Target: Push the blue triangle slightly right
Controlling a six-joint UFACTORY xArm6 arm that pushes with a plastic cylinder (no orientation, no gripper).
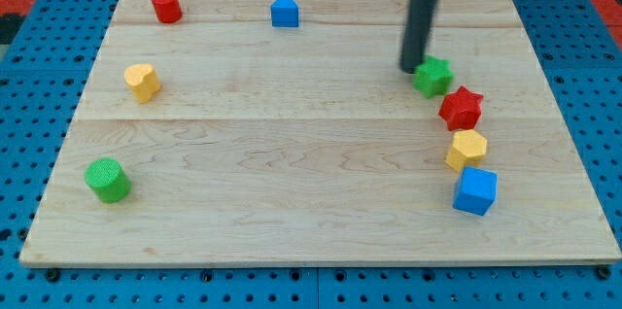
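Note:
The blue triangle [284,11] sits near the view's top, left of centre, on the wooden board [292,154]. My tip [411,67] is far to its right, at the view's upper right, touching or nearly touching the upper left side of a green star block [433,77]. The rod rises from there to the view's top edge.
A red cylinder [166,5] lies at the top left, a yellow heart [142,82] at the left, a green cylinder [107,180] at the lower left. Below the green star lie a red star [461,108], a yellow hexagon [466,150] and a blue cube [475,191].

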